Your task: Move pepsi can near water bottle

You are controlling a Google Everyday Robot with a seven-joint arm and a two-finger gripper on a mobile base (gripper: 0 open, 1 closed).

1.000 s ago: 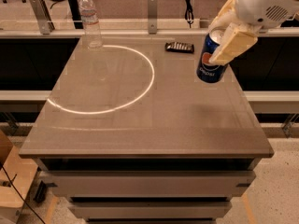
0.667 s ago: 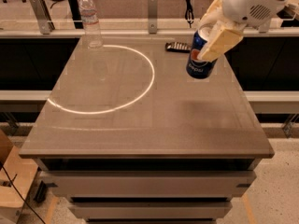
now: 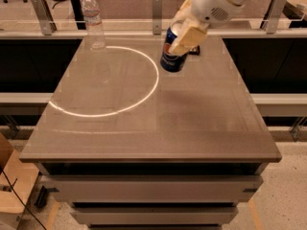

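Note:
The blue pepsi can [image 3: 171,59] is held in my gripper [image 3: 182,37], tilted and lifted a little above the far middle of the grey table [image 3: 153,128]. The gripper's cream fingers [image 3: 188,38] are shut on the can's upper part. The clear water bottle [image 3: 93,20] with a white cap stands upright at the table's far left corner, well to the left of the can.
A bright white ring of light [image 3: 112,80] lies on the tabletop between can and bottle. A flat dark packet [image 3: 194,50] lies behind the gripper, mostly hidden. A metal railing [image 3: 156,6] runs behind the table. A cardboard box [image 3: 12,176] is at lower left.
My gripper has carried the pepsi can leftward from the table's right side toward the far middle, closer to the water bottle. The bottle has not moved.

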